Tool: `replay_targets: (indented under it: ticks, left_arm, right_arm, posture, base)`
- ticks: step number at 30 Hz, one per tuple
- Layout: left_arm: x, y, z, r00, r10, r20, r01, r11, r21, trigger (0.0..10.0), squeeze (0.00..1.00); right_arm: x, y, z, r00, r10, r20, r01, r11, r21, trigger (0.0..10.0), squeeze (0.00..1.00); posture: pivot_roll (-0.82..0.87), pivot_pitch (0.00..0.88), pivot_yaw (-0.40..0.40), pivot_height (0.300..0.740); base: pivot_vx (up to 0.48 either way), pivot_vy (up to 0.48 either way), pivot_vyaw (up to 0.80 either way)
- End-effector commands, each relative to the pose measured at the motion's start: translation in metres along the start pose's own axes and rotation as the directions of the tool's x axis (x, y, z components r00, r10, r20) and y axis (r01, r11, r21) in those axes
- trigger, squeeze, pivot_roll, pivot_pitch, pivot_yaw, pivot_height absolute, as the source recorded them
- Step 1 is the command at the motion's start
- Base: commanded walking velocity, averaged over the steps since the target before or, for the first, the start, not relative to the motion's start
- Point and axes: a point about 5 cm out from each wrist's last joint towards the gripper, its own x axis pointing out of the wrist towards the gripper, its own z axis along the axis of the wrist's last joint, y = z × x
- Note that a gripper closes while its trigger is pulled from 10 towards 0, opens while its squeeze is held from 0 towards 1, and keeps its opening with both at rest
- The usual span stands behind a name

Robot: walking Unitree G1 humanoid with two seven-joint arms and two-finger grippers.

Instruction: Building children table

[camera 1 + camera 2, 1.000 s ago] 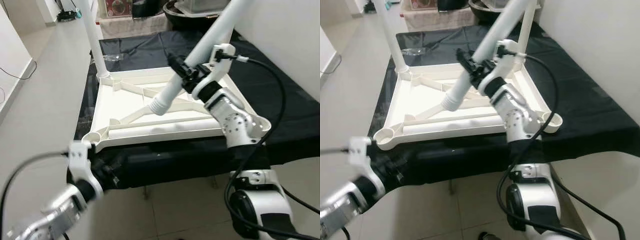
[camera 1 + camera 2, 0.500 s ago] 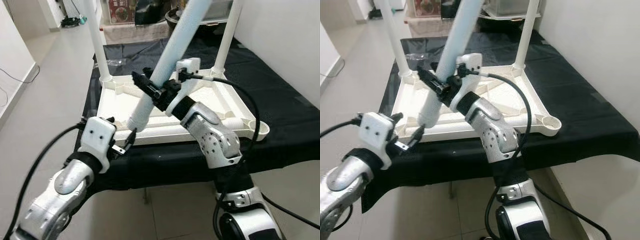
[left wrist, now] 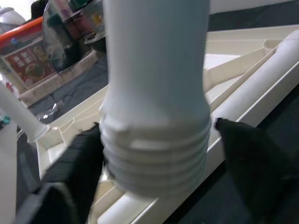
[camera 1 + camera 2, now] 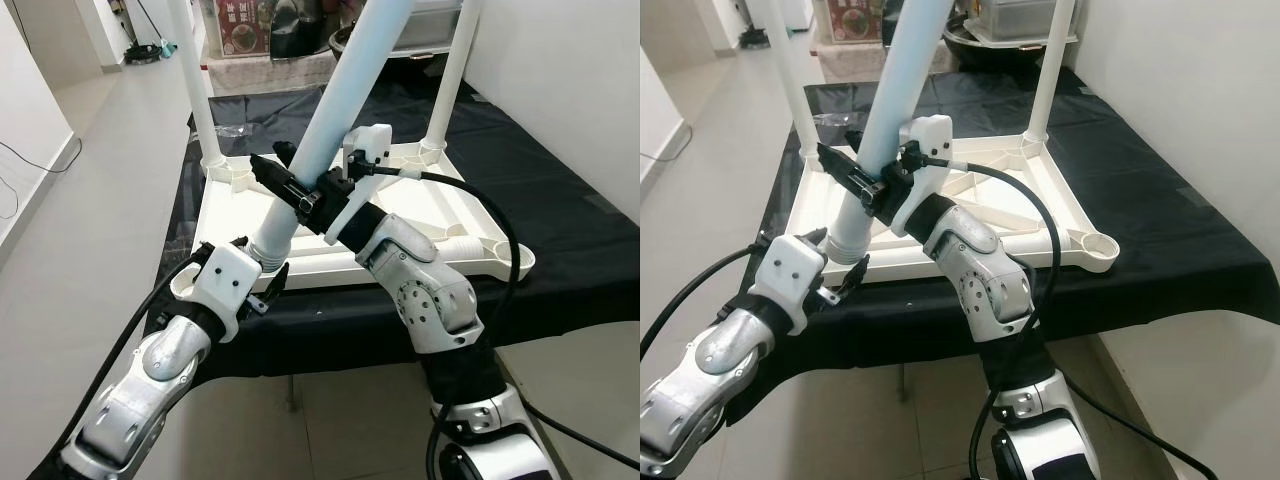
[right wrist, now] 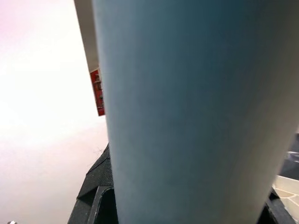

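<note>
Four table legs (image 4: 340, 100), one tabletop (image 4: 455, 205)

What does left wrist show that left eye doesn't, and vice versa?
Left wrist alone: a close look at the leg's threaded end, with the left hand's fingers spread to either side of it, apart from it.

Left eye alone: the right hand shut on the leg higher up, two legs already standing in the far corners, an unfilled socket, and the black cloth.

Both: the tilted leg and the upturned white tabletop under it.
</note>
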Motion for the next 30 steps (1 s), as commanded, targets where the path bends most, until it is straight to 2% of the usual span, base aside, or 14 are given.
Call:
replay_targets:
  ticks: [1, 4, 5, 10, 22, 23, 24, 30]
  left_arm:
    - [0.001, -0.002, -0.003, 1.000, -0.011, -0.004, 0.011, 1.000, 0.004, 10.0, 1.00]
    - [0.004, -0.003, -0.002, 1.000, -0.007, 0.009, 0.007, 0.999, 0.036, 10.0, 1.00]
    - [0.006, -0.004, -0.001, 1.000, -0.011, 0.014, 0.010, 0.999, 0.049, 10.0, 0.00]
    - [0.011, -0.007, -0.002, 1.000, -0.023, 0.022, 0.022, 0.999, 0.049, 10.0, 0.00]
    - [0.012, -0.009, -0.010, 0.999, -0.035, -0.007, 0.035, 0.999, 0.037, 10.0, 0.00]
    - [0.012, -0.010, -0.010, 0.999, -0.034, -0.010, 0.034, 0.999, 0.031, 5.3, 0.00]
    - [0.012, -0.010, -0.011, 0.999, -0.032, -0.008, 0.032, 0.999, 0.022, 0.0, 0.00]
    - [0.012, -0.012, -0.010, 0.999, -0.047, 0.002, 0.047, 0.998, 0.038, 0.0, 0.00]
  right_arm:
    - [0.000, 0.004, 0.001, 1.000, 0.017, 0.016, -0.016, 1.000, -0.015, 10.0, 0.00]
    - [-0.001, 0.005, -0.001, 1.000, 0.017, 0.011, -0.017, 1.000, -0.016, 10.0, 0.00]
    - [-0.001, 0.005, -0.002, 1.000, 0.019, 0.007, -0.019, 1.000, -0.018, 10.0, 0.00]
    - [-0.002, 0.009, -0.005, 1.000, 0.031, -0.002, -0.031, 0.999, -0.018, 10.0, 0.00]
    - [-0.002, 0.015, -0.004, 0.998, 0.055, 0.000, -0.055, 0.998, -0.027, 10.0, 0.00]
    - [-0.002, 0.016, -0.004, 0.998, 0.057, 0.001, -0.057, 0.998, -0.026, 10.0, 0.00]
    - [-0.002, 0.016, -0.004, 0.998, 0.060, 0.001, -0.060, 0.998, -0.025, 10.0, 0.00]
    - [-0.003, 0.016, -0.005, 0.999, 0.055, -0.004, -0.055, 0.998, -0.019, 10.0, 0.00]
  posture:
    - [-0.03, 0.076, -0.001, 0.740]
    - [-0.03, 0.079, 0.000, 0.740]
    - [-0.03, 0.079, 0.000, 0.740]
    - [-0.03, 0.079, 0.000, 0.740]
    - [-0.04, 0.082, 0.005, 0.740]
    - [-0.04, 0.082, 0.005, 0.740]
    - [-0.04, 0.082, 0.007, 0.740]
    - [-0.04, 0.081, 0.006, 0.740]
  base:
    - [0.000, 0.000, 0.00]
    - [0.000, 0.000, 0.00]
    - [0.000, 0.000, 0.00]
    - [0.000, 0.000, 0.00]
    - [0.000, 0.000, 0.00]
    - [0.000, 0.000, 0.00]
    - [0.000, 0.000, 0.00]
    - [0.000, 0.000, 0.00]
